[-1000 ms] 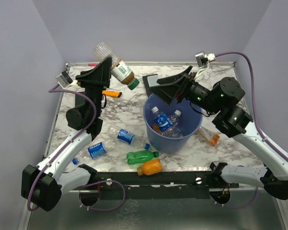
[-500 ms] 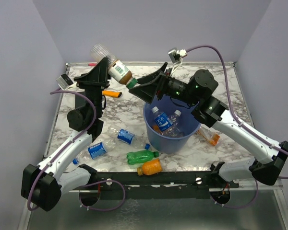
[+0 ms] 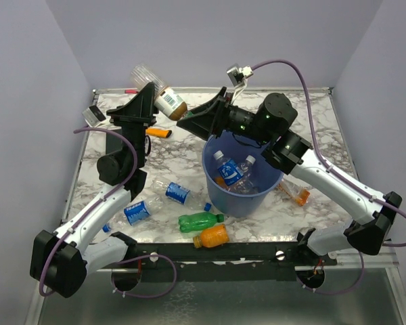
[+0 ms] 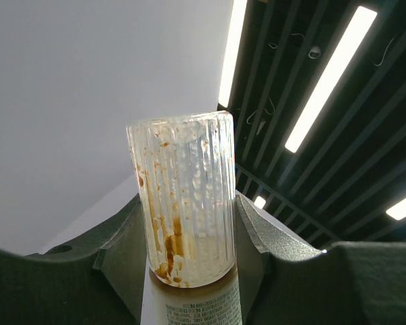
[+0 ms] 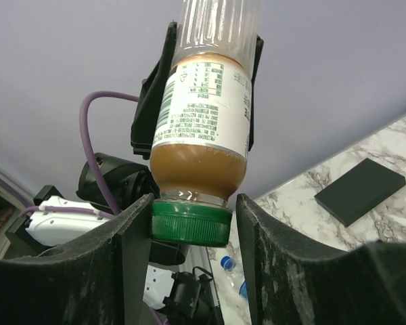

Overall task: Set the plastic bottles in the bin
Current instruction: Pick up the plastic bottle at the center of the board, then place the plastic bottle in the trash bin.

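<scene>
My left gripper is shut on a brown bottle with a white label, holding it tilted high above the table's back left. The bottle's clear ribbed end stands between the left gripper's fingers. My right gripper straddles the bottle's green cap. In the right wrist view the right gripper has one finger against the cap and a thin gap at the other. The blue bin stands mid-table with clear blue-labelled bottles inside. A green bottle and an orange bottle lie in front of it.
Two clear blue-labelled bottles lie left of the bin, and an orange bottle lies to its right. An orange marker lies at the back left. A flat black rectangle rests on the marble top. Grey walls enclose the table.
My right arm has swung left from above the bin to the bottle's cap, and its jaws have narrowed around it. The left gripper has kept hold of the bottle, shifting it slightly.
</scene>
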